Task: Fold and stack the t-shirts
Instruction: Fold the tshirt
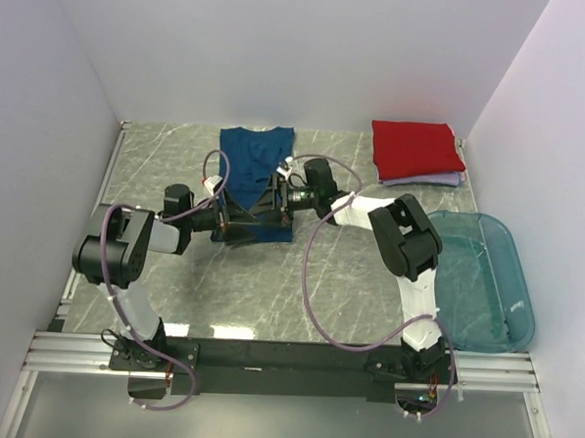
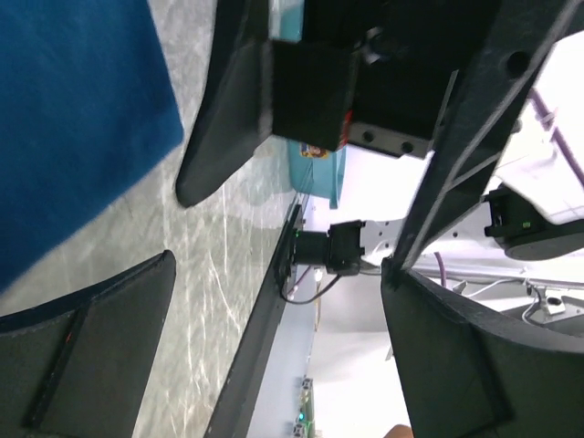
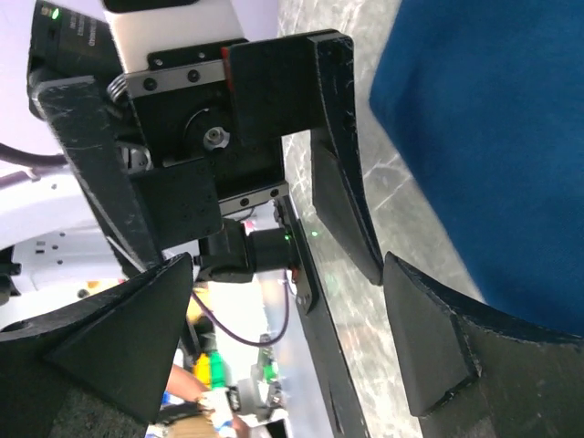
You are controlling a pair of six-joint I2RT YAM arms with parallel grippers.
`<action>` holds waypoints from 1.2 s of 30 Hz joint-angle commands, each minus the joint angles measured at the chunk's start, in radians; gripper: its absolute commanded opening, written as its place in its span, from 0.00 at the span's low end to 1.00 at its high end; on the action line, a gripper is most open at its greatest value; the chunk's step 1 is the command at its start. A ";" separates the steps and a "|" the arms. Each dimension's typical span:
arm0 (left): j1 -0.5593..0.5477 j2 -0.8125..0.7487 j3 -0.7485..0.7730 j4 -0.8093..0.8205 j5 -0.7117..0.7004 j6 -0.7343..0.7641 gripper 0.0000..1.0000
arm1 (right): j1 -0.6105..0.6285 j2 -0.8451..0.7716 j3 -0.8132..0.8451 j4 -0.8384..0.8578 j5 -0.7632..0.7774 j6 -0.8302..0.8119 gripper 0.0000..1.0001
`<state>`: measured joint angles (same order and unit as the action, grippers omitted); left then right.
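Observation:
The dark blue t-shirt (image 1: 252, 153) lies at the middle back of the table, partly folded into a long strip. My left gripper (image 1: 235, 224) and right gripper (image 1: 273, 204) face each other low over its near end. Both are open and hold nothing. In the left wrist view the gripper (image 2: 283, 356) frames bare table, with the blue cloth (image 2: 73, 119) to one side. In the right wrist view the gripper (image 3: 283, 356) is likewise empty, with the blue cloth (image 3: 493, 137) beside one finger (image 3: 456, 356). The red t-shirt (image 1: 417, 150) lies folded on the pale lavender one (image 1: 444, 180) at the back right.
A translucent teal plastic tub (image 1: 481, 278) stands at the right edge of the marbled table (image 1: 250, 285). White walls close in the left, back and right. The arm bases and a metal rail run along the near edge.

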<state>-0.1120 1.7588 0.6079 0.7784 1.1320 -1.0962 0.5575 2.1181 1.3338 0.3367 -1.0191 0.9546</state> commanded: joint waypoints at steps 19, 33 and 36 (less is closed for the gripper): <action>0.156 0.148 -0.026 -0.051 -0.077 0.125 0.99 | -0.068 0.085 -0.183 0.068 0.057 0.026 0.93; 0.360 -0.076 0.145 -0.876 0.048 0.815 0.99 | -0.102 -0.092 0.001 -0.489 -0.056 -0.449 0.91; 0.362 -0.157 0.300 -1.218 -0.004 1.209 0.99 | -0.107 -0.153 0.149 -0.838 0.047 -0.840 0.88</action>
<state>0.2501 1.7092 0.7570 -0.0620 1.1423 -0.3557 0.4633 2.1029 1.3289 -0.1104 -1.0401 0.5331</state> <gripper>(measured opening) 0.995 0.893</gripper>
